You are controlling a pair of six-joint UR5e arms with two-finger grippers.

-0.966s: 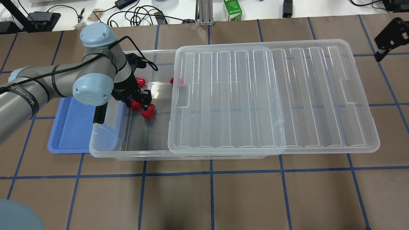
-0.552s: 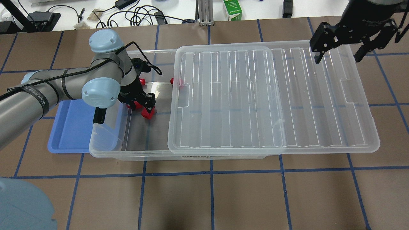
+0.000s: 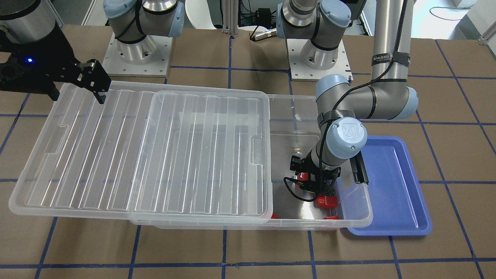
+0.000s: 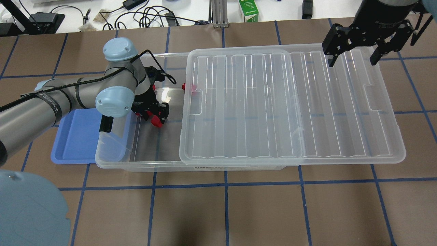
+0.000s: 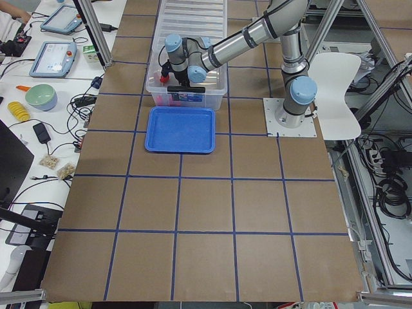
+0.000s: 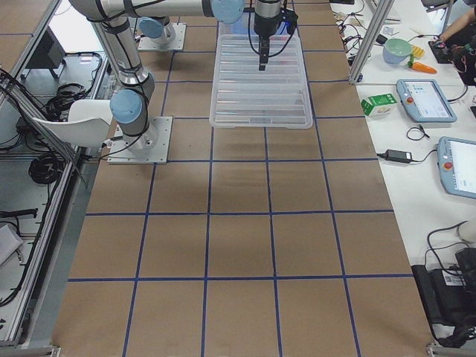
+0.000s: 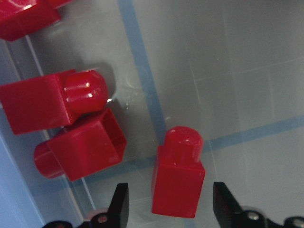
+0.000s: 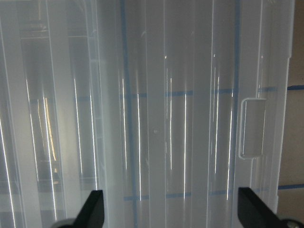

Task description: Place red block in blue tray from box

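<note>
My left gripper (image 7: 171,209) is open, low inside the uncovered end of the clear box (image 4: 143,163). Its fingertips (image 7: 121,204) stand on either side of one red block (image 7: 178,178) lying on the box floor, with a gap on both sides. The overhead view shows this gripper (image 4: 157,114) over that block (image 4: 156,121). The blue tray (image 4: 76,136) lies beside the box's left end and holds nothing. My right gripper (image 4: 351,58) is open and empty, hovering above the far right corner of the lid (image 4: 290,102).
The ribbed lid is slid to the right and covers most of the box. More red blocks (image 7: 47,107) lie near the box's tray-side wall, and another (image 4: 187,87) sits at the lid's edge. A black latch bar (image 4: 106,124) hangs on the box's end.
My left gripper has come down around the red block. My right gripper has come into view over the lid's far right corner and shifted slightly left.
</note>
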